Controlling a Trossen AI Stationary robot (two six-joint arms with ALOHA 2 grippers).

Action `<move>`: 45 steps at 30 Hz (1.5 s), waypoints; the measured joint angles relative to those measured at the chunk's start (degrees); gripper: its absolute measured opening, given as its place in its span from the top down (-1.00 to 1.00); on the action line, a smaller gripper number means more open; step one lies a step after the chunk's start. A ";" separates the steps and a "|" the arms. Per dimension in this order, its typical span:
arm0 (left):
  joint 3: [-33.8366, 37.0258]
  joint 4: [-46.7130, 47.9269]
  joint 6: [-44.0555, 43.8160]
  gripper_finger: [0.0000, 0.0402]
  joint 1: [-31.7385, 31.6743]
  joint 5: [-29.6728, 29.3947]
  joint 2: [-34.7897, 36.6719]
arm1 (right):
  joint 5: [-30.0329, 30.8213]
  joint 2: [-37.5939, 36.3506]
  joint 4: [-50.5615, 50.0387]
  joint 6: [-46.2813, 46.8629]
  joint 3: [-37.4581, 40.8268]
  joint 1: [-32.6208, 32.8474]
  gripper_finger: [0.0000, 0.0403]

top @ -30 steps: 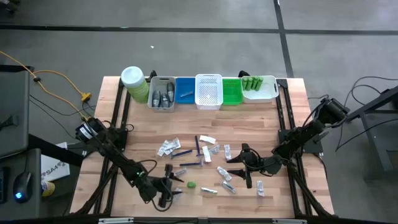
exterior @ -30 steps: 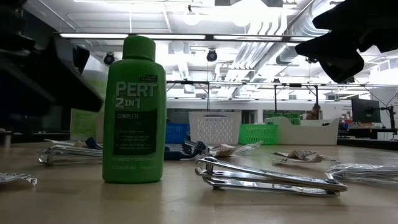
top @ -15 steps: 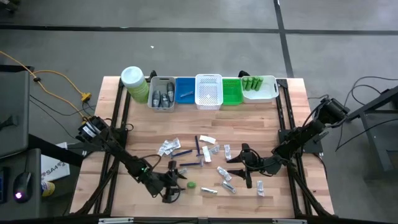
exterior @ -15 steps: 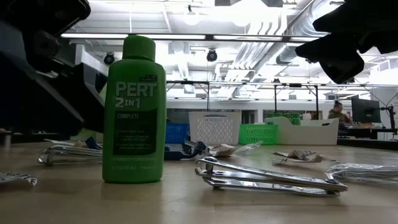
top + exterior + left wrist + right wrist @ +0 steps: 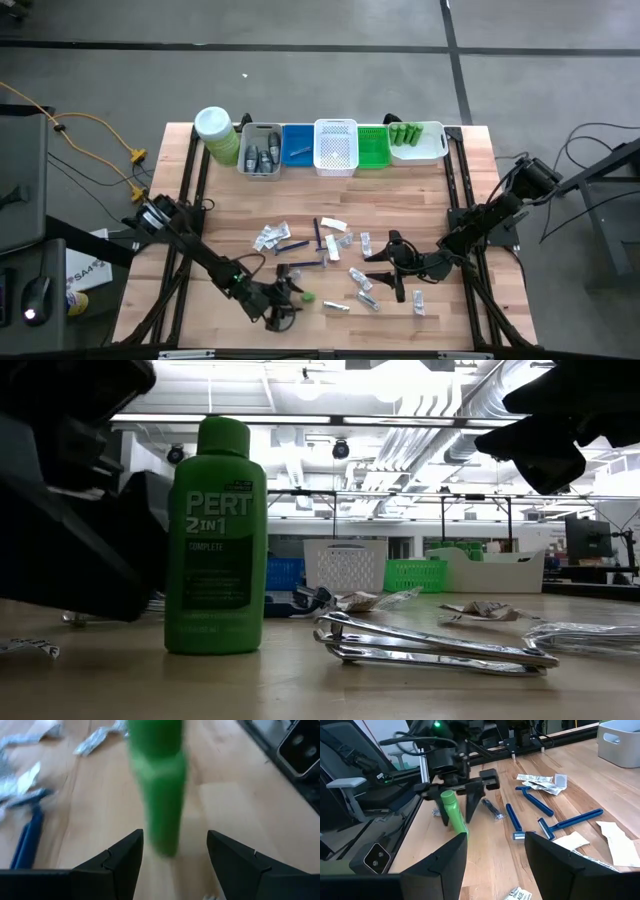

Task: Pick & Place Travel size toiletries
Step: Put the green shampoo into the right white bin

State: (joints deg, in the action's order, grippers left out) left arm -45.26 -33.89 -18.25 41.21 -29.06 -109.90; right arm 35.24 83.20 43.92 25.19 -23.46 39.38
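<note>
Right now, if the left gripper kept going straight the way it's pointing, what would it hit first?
The upright green Pert bottle. It stands directly ahead of the left gripper, lined up with the gap between its open jaws. Depth is hard to judge, but nothing else appears to lie between them.

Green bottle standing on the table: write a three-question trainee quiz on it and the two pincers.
1. True or false: the green bottle stands upright.
2. Which pincer is at the bottle? A) left pincer B) right pincer
3. Fill in: the left pincer's fingers are ___ with the bottle between them, not gripped.

Key
1. True; it stands upright on the wooden table.
2. A; the right pincer hovers apart, over the sachets.
3. Open; gaps show on both sides of the bottle in the left wrist view.
</note>
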 joint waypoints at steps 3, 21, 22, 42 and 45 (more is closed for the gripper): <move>-2.54 0.21 1.69 -0.09 0.02 -1.39 -2.03 | -0.02 0.00 0.00 0.02 0.00 0.01 0.04; -3.91 0.67 1.50 -0.09 -3.10 -1.02 -2.87 | -0.13 0.00 0.00 0.04 0.02 0.02 0.04; -3.91 0.59 1.50 -0.09 -3.17 -1.00 -2.87 | -0.15 0.00 0.00 0.04 0.02 0.02 0.04; -3.82 0.87 5.92 0.71 -3.79 -2.87 -2.54 | -0.20 0.00 0.00 0.11 0.02 0.01 0.04; -3.82 0.88 8.21 0.71 -5.11 -3.25 -0.69 | -0.17 0.00 0.02 0.13 0.02 -0.40 0.04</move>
State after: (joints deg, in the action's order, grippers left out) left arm -49.08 -33.01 -10.04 36.10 -32.31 -110.59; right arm 35.07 83.20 43.94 25.32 -23.44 38.98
